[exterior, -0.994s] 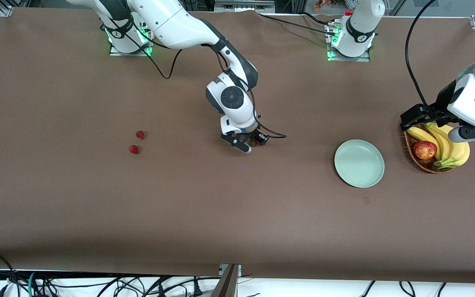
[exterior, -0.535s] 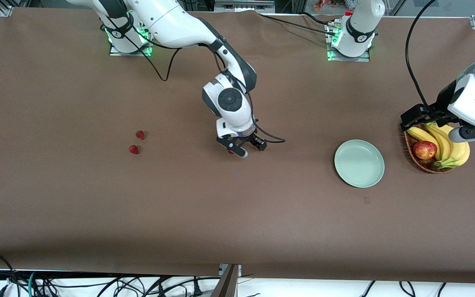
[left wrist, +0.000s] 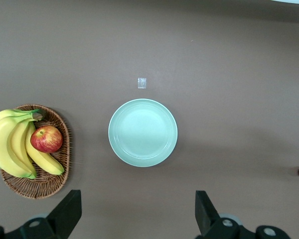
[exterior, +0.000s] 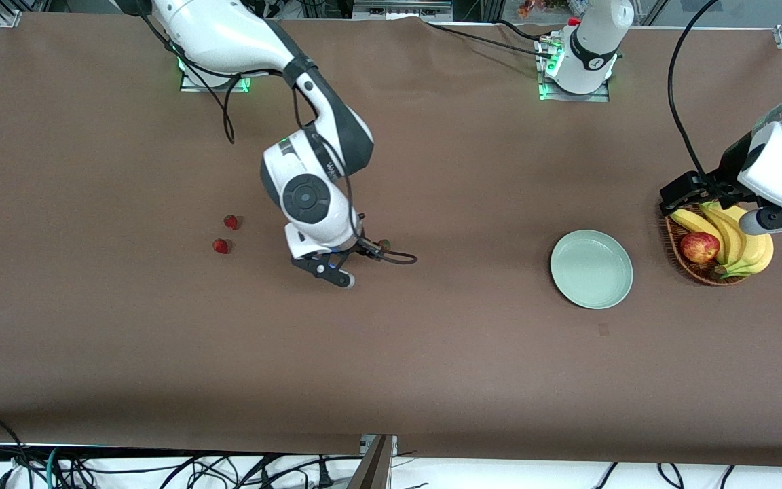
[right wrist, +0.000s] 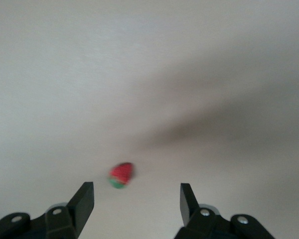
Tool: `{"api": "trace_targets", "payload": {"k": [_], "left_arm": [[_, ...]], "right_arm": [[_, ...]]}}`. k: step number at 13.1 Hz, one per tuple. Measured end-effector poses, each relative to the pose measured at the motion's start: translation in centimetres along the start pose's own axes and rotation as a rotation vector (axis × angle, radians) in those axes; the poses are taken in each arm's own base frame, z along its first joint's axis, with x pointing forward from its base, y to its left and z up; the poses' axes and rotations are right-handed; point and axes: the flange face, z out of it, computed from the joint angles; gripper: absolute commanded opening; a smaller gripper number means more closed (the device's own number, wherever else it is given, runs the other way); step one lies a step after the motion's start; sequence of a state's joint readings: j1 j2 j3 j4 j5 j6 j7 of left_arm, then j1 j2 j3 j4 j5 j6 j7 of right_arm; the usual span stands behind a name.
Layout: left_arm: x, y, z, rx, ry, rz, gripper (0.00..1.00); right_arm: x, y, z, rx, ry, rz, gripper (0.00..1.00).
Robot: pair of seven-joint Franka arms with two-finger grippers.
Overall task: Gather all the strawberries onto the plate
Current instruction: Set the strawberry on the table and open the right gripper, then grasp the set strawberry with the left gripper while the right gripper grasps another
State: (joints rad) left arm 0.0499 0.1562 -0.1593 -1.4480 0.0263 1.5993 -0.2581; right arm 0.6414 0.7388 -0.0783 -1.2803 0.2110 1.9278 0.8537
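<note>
Two strawberries (exterior: 231,222) (exterior: 220,246) lie together toward the right arm's end of the table. A third strawberry (exterior: 384,243) lies alone near the table's middle, beside the right wrist's cable. My right gripper (exterior: 342,267) moves well above the table between them, open and empty. In the right wrist view (right wrist: 137,199) a strawberry (right wrist: 121,175) lies on the table just ahead of one fingertip, untouched. The pale green plate (exterior: 591,269) is empty and also shows in the left wrist view (left wrist: 143,132). My left gripper (exterior: 686,193) waits open (left wrist: 137,219) over the basket.
A wicker basket (exterior: 703,273) with bananas (exterior: 737,238) and an apple (exterior: 699,246) stands beside the plate at the left arm's end; it also shows in the left wrist view (left wrist: 45,184). A small tape mark (exterior: 603,330) lies nearer the front camera than the plate.
My right gripper has moved from the table's middle toward the right arm's end. The strawberry seen at its fingers earlier now lies on the table, apart from it. The left arm has not moved.
</note>
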Motion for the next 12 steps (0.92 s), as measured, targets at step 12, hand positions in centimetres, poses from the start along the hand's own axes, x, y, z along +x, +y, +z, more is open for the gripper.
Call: {"api": "trace_targets", "payload": {"k": [12], "left_arm": [[-0.9,16.6,11.9,-0.107,-0.141,0.226,1.00]], "right_arm": [[8.2,21.6,3.8,-0.236,0.058,-0.354,0.79]]}}
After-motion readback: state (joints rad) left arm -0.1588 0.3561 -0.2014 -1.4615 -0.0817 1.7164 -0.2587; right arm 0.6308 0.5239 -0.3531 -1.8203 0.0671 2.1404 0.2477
